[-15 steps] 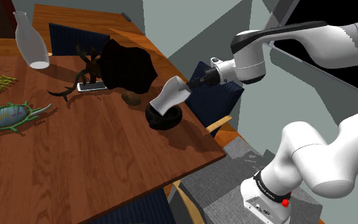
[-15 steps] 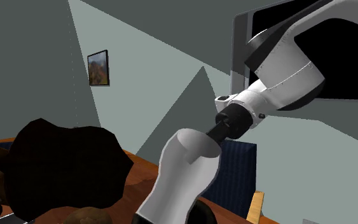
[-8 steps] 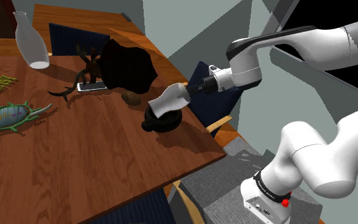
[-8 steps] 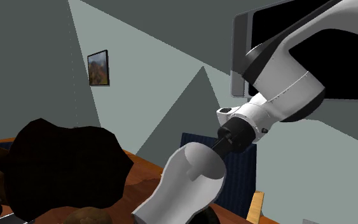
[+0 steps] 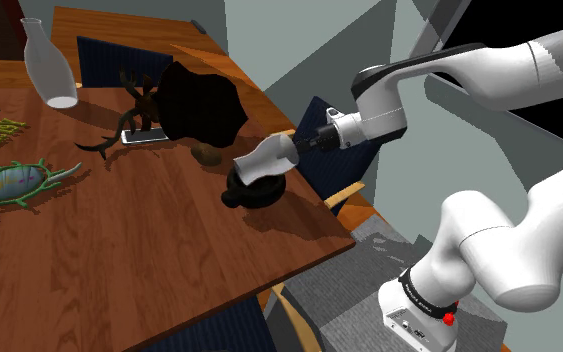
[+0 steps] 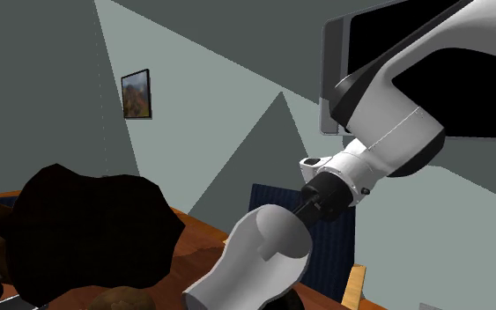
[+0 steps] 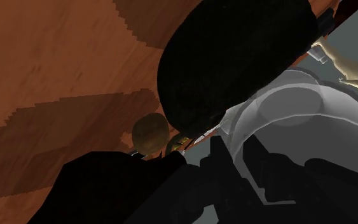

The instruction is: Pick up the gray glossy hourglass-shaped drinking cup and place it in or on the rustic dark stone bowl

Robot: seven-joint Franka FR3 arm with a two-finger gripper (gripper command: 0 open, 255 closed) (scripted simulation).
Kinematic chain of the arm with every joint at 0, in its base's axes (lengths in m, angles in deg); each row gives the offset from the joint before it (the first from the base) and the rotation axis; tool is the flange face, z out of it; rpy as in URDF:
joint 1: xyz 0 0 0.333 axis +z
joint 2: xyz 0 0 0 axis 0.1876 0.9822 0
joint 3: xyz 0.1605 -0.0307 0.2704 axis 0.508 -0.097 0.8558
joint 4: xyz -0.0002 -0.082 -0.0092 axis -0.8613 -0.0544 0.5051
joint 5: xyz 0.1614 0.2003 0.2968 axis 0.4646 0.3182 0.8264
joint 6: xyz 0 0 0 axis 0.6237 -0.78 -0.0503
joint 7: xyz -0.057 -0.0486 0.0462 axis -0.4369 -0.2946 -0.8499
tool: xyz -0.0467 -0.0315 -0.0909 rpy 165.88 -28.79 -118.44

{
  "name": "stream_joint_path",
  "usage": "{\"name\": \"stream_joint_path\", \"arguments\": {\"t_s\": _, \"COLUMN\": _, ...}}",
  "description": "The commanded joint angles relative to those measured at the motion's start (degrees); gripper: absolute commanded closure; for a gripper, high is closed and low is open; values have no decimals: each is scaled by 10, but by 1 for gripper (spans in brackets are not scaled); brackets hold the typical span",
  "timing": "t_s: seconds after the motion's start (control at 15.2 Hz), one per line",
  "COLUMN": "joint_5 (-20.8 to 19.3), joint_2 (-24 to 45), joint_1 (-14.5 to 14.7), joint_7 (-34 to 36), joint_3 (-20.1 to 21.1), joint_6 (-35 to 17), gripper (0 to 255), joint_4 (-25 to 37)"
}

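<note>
My gripper [image 5: 303, 143] is shut on the rim end of the grey glossy hourglass cup [image 5: 266, 160]. The cup is tipped almost level, its base end over the dark stone bowl [image 5: 254, 192] near the table's right corner in the shoulder view. I cannot tell whether cup and bowl touch. In the second exterior view the cup [image 6: 256, 262] slants down to the left from the gripper [image 6: 301, 210]. The wrist view looks along the pale cup wall [image 7: 298, 118], with the black bowl [image 7: 234, 57] just beyond it.
A big black lumpy object [image 5: 204, 105] and a small brown lump [image 5: 206, 153] lie just behind the bowl. Further left on the wooden table [image 5: 139, 240] are an antler figure [image 5: 134, 115], a glass carafe [image 5: 47, 62] and a green beetle-shaped thing [image 5: 9, 183]. A blue chair [image 5: 349, 155] stands by the table's edge.
The cup has swung from a steep slant to nearly level and come down closer to the bowl. The wrist has shifted a little to the shoulder view's left.
</note>
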Motion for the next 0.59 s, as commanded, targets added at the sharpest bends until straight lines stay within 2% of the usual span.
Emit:
{"name": "stream_joint_path", "arguments": {"t_s": 0.0, "joint_5": 0, "joint_2": 2, "joint_1": 1, "joint_7": -1, "joint_3": 0, "joint_6": 0, "gripper": 255, "joint_4": -1}}
{"name": "stream_joint_path", "arguments": {"t_s": 0.07, "joint_5": 0, "joint_2": 2, "joint_1": 1, "joint_7": -1, "joint_3": 0, "joint_6": 0, "gripper": 255, "joint_4": -1}}
{"name": "stream_joint_path", "arguments": {"t_s": 0.13, "joint_5": 0, "joint_2": 2, "joint_1": 1, "joint_7": 0, "joint_3": 0, "joint_6": 0, "gripper": 0, "joint_4": -1}}
{"name": "stream_joint_path", "arguments": {"t_s": 0.46, "joint_5": 0, "joint_2": 2, "joint_1": 1, "joint_7": -1, "joint_3": 0, "joint_6": 0, "gripper": 0, "joint_4": -1}}
{"name": "stream_joint_path", "arguments": {"t_s": 0.53, "joint_5": -35, "joint_2": -23, "joint_1": -19, "joint_7": 19, "joint_3": 3, "joint_6": -2, "gripper": 0, "joint_4": -11}}
